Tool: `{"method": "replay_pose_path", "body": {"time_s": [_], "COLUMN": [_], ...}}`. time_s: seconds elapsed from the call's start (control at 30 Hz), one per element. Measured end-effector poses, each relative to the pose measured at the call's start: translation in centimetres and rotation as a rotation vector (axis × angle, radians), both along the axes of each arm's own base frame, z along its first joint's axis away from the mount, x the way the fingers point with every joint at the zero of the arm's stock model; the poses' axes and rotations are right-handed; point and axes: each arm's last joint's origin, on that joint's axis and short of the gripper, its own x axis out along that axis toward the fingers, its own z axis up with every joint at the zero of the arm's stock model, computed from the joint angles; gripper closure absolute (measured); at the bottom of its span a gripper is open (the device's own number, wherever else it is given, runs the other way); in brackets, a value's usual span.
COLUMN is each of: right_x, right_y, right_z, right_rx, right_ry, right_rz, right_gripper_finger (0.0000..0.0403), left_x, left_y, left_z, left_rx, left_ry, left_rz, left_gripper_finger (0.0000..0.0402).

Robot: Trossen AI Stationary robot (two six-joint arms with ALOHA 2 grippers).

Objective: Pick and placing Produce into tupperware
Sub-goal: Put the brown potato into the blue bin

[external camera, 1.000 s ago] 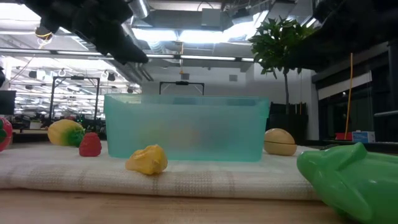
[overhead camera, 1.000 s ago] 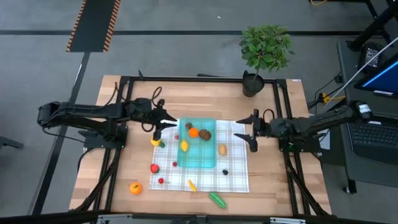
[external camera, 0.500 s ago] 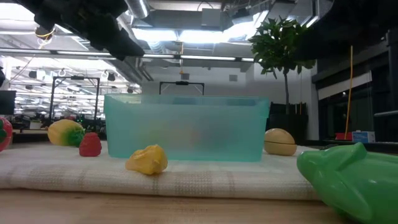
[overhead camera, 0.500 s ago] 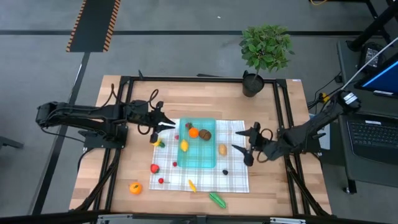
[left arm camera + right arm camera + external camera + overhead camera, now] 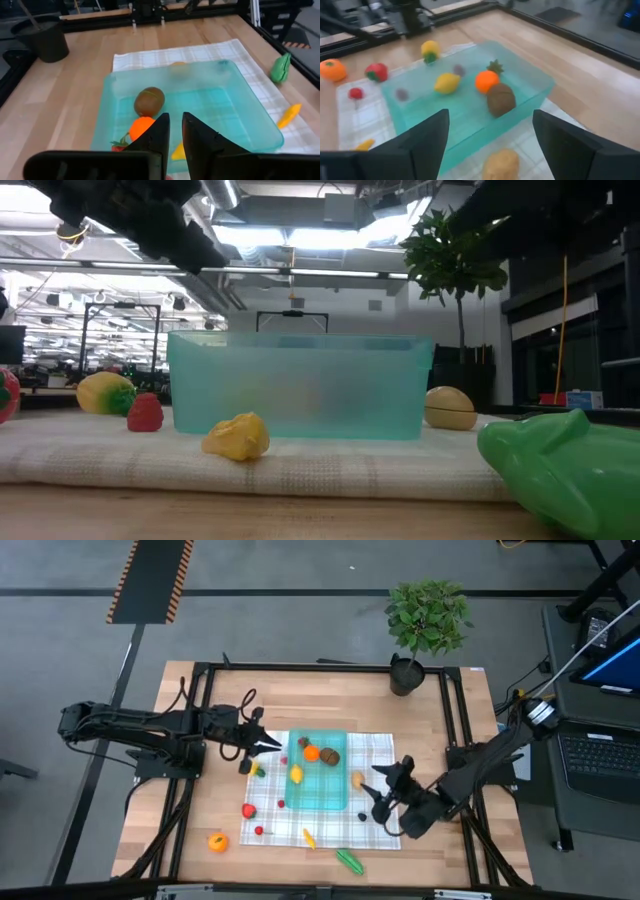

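Left gripper (image 5: pixel 272 744) fingers nearly pressed together, empty, at tupperware (image 5: pixel 318 771) edge, right gripper (image 5: pixel 384 794) spread wide above tan produce piece (image 5: pixel 501 164)

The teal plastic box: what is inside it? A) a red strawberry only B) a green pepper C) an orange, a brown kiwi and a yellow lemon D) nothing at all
C: the shallow translucent teal plastic box holds a small orange toy fruit, a brown kiwi and a yellow lemon.
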Motion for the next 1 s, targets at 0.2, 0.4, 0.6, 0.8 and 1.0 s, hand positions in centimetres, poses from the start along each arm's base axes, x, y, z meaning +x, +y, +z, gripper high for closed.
{"method": "replay_pose_path", "body": {"time_s": [0.2,0.4,0.6,0.8,1.0], "right_x": [1.7,3.5,5.4,6.3,6.7], "right_y": [1.4,1.1,-0.4,-1.7,-2.1], "right_z": [0.5,1.3,1.9,1.7,1.7], "right_rx": [0.053,0.183,0.286,0.389,0.414], "right_ry": [0.051,0.194,0.267,0.313,0.312], "right_rz": [-0.141,-0.326,-0.426,-0.466,-0.476], "right_gripper_finger": [0.0114,0.0114,0.0114,0.0114,0.0114], "left_x": [-0.1,-0.3,-0.3,-0.3,-0.5], "left_y": [-0.2,-0.2,-0.2,-0.2,-0.2], "left_z": [-0.3,-0.6,-0.6,-0.7,-0.9], "left_rx": [0.011,0.060,0.081,0.100,0.101], "left_ry": [0.035,0.064,0.067,0.073,0.096], "left_rz": [-0.017,-0.042,-0.052,-0.063,-0.066], "left_gripper_finger": [0.0370,0.0382,0.0392,0.0401,0.0393]}}
